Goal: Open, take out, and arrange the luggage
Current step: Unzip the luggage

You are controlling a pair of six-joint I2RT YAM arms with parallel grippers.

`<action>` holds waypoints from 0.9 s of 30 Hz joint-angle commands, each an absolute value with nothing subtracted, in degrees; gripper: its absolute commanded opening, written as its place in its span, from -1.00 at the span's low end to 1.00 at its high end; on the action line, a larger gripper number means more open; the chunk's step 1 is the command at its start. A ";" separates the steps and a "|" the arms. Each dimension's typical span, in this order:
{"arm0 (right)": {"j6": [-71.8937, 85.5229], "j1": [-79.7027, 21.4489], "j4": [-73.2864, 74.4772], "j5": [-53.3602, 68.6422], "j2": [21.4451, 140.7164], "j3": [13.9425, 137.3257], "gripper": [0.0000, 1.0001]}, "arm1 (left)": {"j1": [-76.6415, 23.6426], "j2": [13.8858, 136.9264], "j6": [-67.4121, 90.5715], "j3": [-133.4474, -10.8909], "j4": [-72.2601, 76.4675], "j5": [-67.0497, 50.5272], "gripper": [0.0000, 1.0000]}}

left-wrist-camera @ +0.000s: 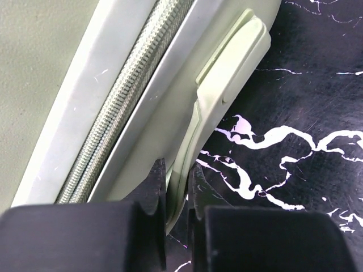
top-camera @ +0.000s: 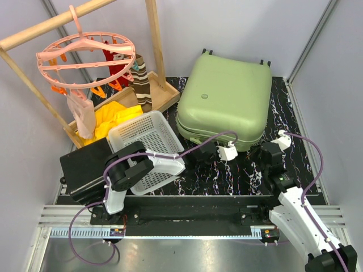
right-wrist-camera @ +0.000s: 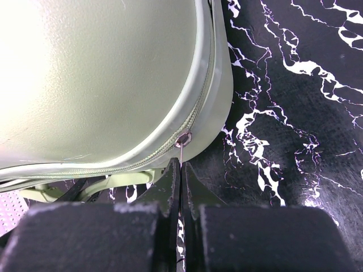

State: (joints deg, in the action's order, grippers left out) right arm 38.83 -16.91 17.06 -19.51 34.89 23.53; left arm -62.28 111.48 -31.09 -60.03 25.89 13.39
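Observation:
The light-green luggage [top-camera: 224,99] lies flat and closed on the black marbled mat, wheels at the far side. At its near edge my left gripper [top-camera: 218,152] is shut on the luggage's pale green carry handle [left-wrist-camera: 227,73]; in the left wrist view the handle's thin end runs between the two black fingers of the left gripper [left-wrist-camera: 177,181], beside the zipper [left-wrist-camera: 113,124]. My right gripper [top-camera: 258,152] is at the near right corner. In the right wrist view the right gripper [right-wrist-camera: 181,175] is shut on the thin metal zipper pull [right-wrist-camera: 182,140] hanging from the shell [right-wrist-camera: 96,73].
A white perforated basket [top-camera: 148,150] sits left of the luggage, under my left arm, with a black boxy case [top-camera: 85,167] further left. Behind stand a wooden rack [top-camera: 156,39], a pink clip hanger [top-camera: 85,56], yellow cloth [top-camera: 116,116] and a striped sock [top-camera: 142,82].

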 commanded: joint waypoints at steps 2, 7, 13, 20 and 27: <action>38.06 -17.58 15.11 -18.71 33.84 24.78 -1.00 | -57.14 111.80 -20.40 -56.17 29.35 20.30 -1.00; 36.74 -17.58 18.10 -21.53 34.28 26.36 -1.00 | -53.09 106.27 -15.30 -50.63 30.15 20.30 -1.00; 36.56 -17.58 22.92 -25.83 32.87 27.94 -1.00 | -49.66 103.98 -12.66 -48.43 29.18 21.18 -1.00; 36.13 -17.49 24.53 -30.50 32.16 28.74 -1.00 | -46.50 102.66 -10.55 -47.02 28.92 20.66 -1.00; 32.61 -16.35 23.03 -31.90 40.16 32.25 -1.00 | -45.26 103.18 -8.79 -46.50 29.18 19.69 -1.00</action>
